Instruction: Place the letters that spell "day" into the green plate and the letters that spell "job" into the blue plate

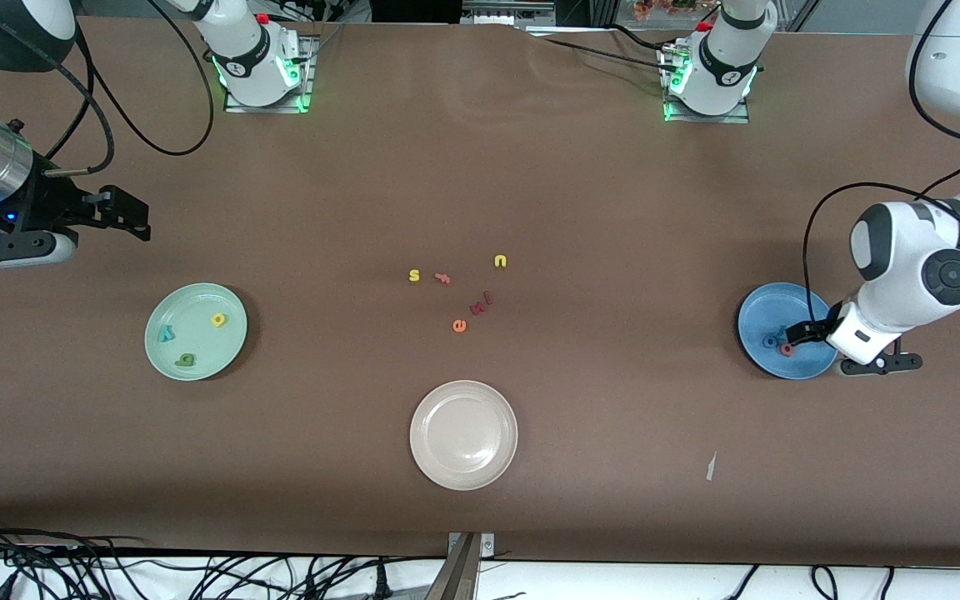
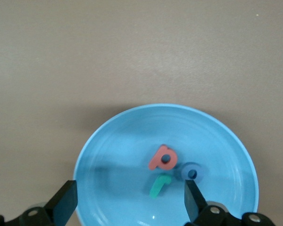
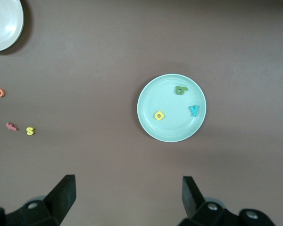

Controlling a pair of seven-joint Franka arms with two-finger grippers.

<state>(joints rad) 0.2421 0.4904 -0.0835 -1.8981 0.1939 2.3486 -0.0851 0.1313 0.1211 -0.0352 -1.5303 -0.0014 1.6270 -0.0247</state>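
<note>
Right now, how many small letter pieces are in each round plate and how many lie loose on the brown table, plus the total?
Pale mint-green round plate: 3 letters
Mid-blue round plate: 3 letters
Beige-white round plate: 0 letters
Loose on the brown table: 6 letters
Total: 12 letters

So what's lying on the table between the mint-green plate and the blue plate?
Front view: loose letters lie between the mint-green plate and the blue plate.
</note>
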